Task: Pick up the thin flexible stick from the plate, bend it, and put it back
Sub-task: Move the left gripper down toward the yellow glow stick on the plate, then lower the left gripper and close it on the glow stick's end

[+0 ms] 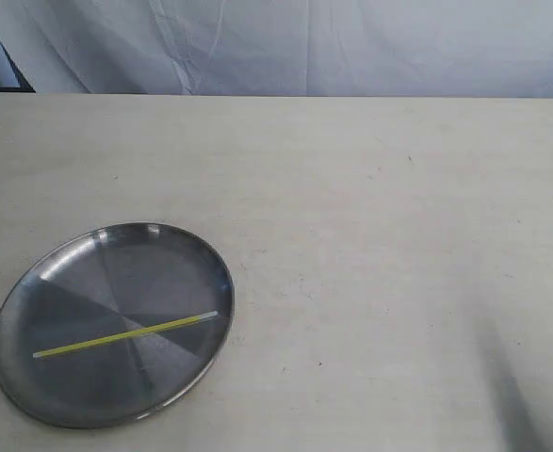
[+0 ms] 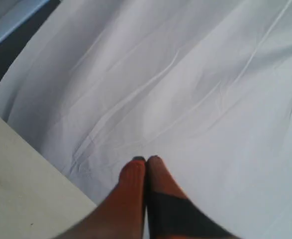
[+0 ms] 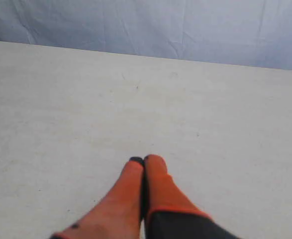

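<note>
The round silver plate (image 1: 40, 282) sits at the near left of the table in the exterior view. Across it lies the thin yellow-green stick (image 1: 125, 334), straight, with whitish ends. Neither gripper shows in the exterior view; only a blurred shadow falls at the near right. In the left wrist view my left gripper (image 2: 146, 159) is shut, its orange fingers (image 2: 131, 189) pressed together with nothing between, over a white cloth. In the right wrist view my right gripper (image 3: 145, 160) is also shut and empty above bare tabletop. The plate and stick are out of both wrist views.
A pale wooden table (image 1: 370, 245) fills the exterior view. A wrinkled white cloth backdrop (image 1: 304, 47) hangs behind its far edge. In the left wrist view a table corner (image 2: 21, 189) shows beside the white cloth (image 2: 185, 89).
</note>
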Robot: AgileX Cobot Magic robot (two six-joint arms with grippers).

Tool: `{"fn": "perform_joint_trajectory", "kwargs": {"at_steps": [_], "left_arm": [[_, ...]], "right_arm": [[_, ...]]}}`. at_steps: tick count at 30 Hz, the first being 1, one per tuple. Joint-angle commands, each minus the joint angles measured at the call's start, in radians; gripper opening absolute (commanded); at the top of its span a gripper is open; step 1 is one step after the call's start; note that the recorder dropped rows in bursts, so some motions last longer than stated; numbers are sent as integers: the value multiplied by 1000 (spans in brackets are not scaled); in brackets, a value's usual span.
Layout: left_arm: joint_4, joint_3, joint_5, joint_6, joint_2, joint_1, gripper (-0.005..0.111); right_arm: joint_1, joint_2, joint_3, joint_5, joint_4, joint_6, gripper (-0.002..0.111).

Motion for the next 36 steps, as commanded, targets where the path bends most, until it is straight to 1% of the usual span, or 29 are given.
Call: {"fn": "perform_joint_trajectory", "kwargs": {"at_steps": [1, 3, 4, 5, 6, 7, 9, 11, 12, 15, 19, 21, 23, 26, 29, 36], "left_arm": [[236, -304, 326, 98, 95, -78, 0], [228, -455, 522, 286, 221, -128, 0], [202, -537, 635, 426, 304, -152, 0], [175, -600, 739, 521, 392, -169, 0], [126, -688, 838, 672, 481, -192, 0], [92, -739, 921, 768, 570, -204, 0], [28, -843, 1029, 953, 734, -219, 0], [-7, -909, 1082, 1033, 852, -224, 2], [-20, -943, 1112, 1053, 935, -224, 5], [-28, -982, 1164, 1103, 1103, -224, 16], [-46, -984, 1184, 1208, 1279, -224, 37], [-76, -984, 1188, 1295, 1355, -224, 47], [-95, -984, 1204, 1383, 1414, -224, 53], [-110, -977, 1209, 1509, 1489, -224, 54], [-111, -953, 1168, 1593, 1548, -224, 54], [-123, -860, 1037, 1621, 1617, -224, 54]], "right_arm": [[-5, -7, 1, -8, 1, 2, 0], [-5, -7, 1, -8, 1, 2, 0], [-5, -7, 1, -8, 1, 2, 0], [-5, -7, 1, -8, 1, 2, 0], [-5, -7, 1, -8, 1, 2, 0], [-5, -7, 1, -8, 1, 2, 0], [-5, -7, 1, -8, 1, 2, 0], [-5, -7, 1, -8, 1, 2, 0], [-5, -7, 1, -8, 1, 2, 0], [-5, -7, 1, -8, 1, 2, 0], [-5, -7, 1, -8, 1, 2, 0], [-5, -7, 1, -8, 1, 2, 0], [-5, -7, 1, -8, 1, 2, 0], [-5, -7, 1, -8, 1, 2, 0], [-5, -7, 1, -8, 1, 2, 0], [-5, -7, 1, -8, 1, 2, 0]]}}
